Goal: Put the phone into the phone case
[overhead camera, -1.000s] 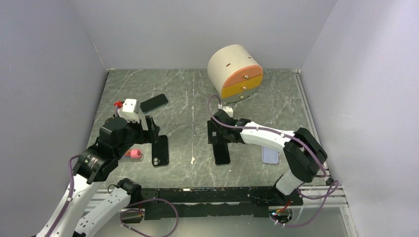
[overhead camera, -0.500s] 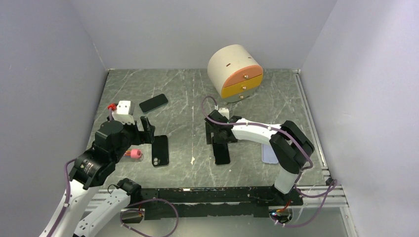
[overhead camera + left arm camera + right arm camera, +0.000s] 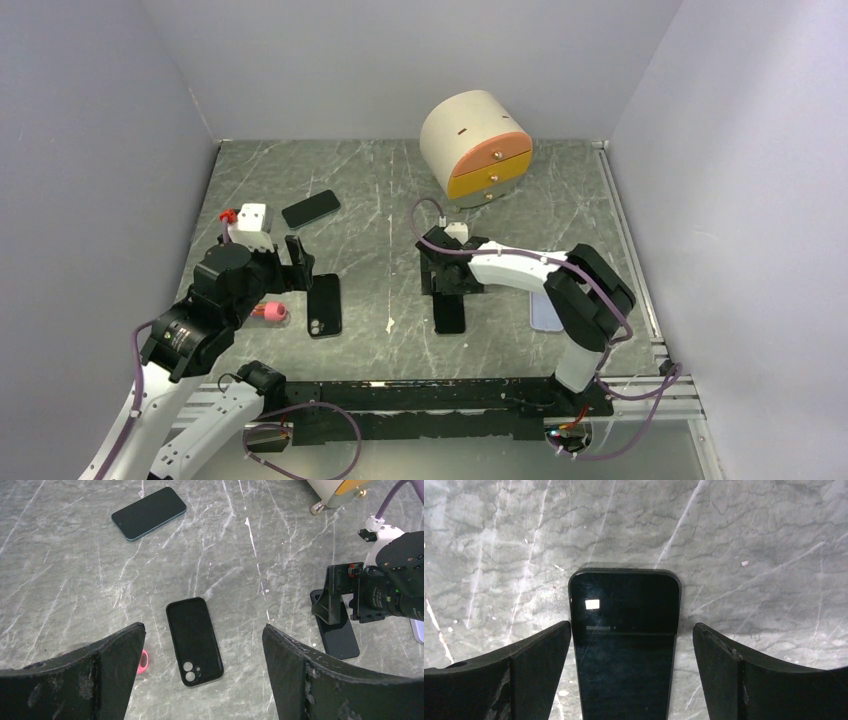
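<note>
A black phone case (image 3: 323, 305) lies open side up on the table, its camera holes at the near end. It also shows in the left wrist view (image 3: 194, 641). My left gripper (image 3: 298, 262) hovers open and empty above and behind it (image 3: 203, 627). A black phone (image 3: 450, 314) lies screen up near the middle of the table. My right gripper (image 3: 447, 278) is open over the phone's far end. In the right wrist view its fingers (image 3: 632, 625) straddle the phone (image 3: 624, 630) without touching it.
A second dark phone (image 3: 311, 209) lies at the back left. A pink ring (image 3: 270, 312) lies left of the case. A pale lavender case (image 3: 546, 313) lies at the right under the right arm. A round cream drawer box (image 3: 476, 145) stands at the back.
My left gripper has drawn back slightly to the left. My right arm has shifted its elbow left and settled the gripper over the black phone's far end. Phone and case have not moved.
</note>
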